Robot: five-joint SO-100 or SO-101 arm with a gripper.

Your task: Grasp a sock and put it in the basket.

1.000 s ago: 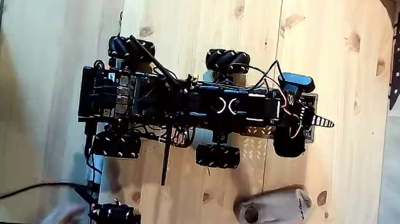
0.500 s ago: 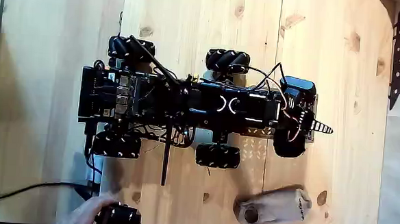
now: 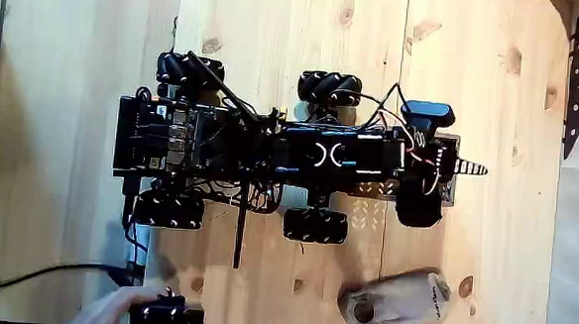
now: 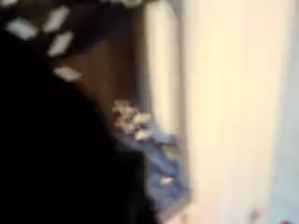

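Fixed view: wheeled robot base (image 3: pixel 221 148) on pale wooden floor (image 3: pixel 276 32), arm folded along chassis, pointing right. Gripper (image 3: pixel 468 169) at right end shows one striped pointed tip; open or closed, cannot tell. Sock (image 3: pixel 396 299) lies on floor, below and well apart from gripper, dark round opening facing left. Person's hand (image 3: pixel 113 310) at bottom left on black controller (image 3: pixel 167 317).

Wrist view: heavy blur; dark mass at left, pale wood at right, nothing identifiable.

I see a pale grey-white sock (image 3: pixel 395 299) with a darker round opening, lying on light knotty pine boards (image 3: pixel 276 42); my rover's chassis (image 3: pixel 270 156) is black, its gripper (image 3: pixel 473 170) striped black and white.
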